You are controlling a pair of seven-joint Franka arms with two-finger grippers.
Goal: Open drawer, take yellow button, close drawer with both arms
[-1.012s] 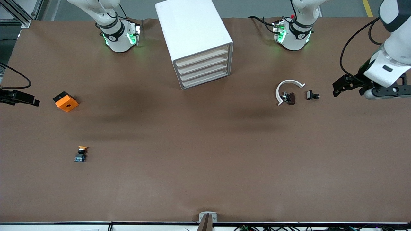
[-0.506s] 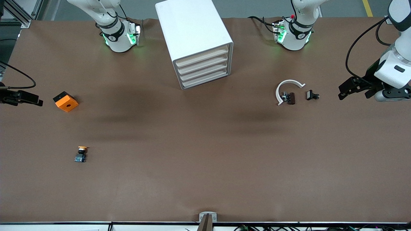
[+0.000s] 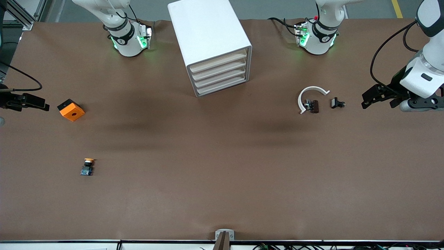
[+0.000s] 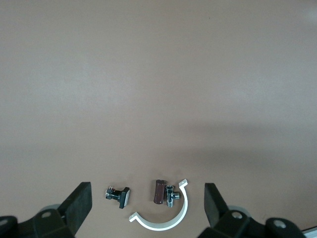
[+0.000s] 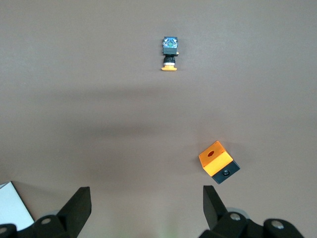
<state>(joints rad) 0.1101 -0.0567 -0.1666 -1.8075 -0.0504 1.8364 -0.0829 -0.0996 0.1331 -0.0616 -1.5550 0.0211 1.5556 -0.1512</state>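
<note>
Four shut drawers [image 3: 219, 75], one button [image 3: 87, 166], two open tools.

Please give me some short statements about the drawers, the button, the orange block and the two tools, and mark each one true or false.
1. All four drawers of the white cabinet are shut. True.
2. The button lies inside a drawer. False: it lies on the bare table, nearer to the front camera than the orange block.
3. The right tool holds the orange block. False: its fingers are open and empty, and the block sits on the table beside it.
4. The left tool is open and holds nothing. True.
5. The white curved band lies toward the left arm's end of the table, with two small black clips beside it. True.
</note>
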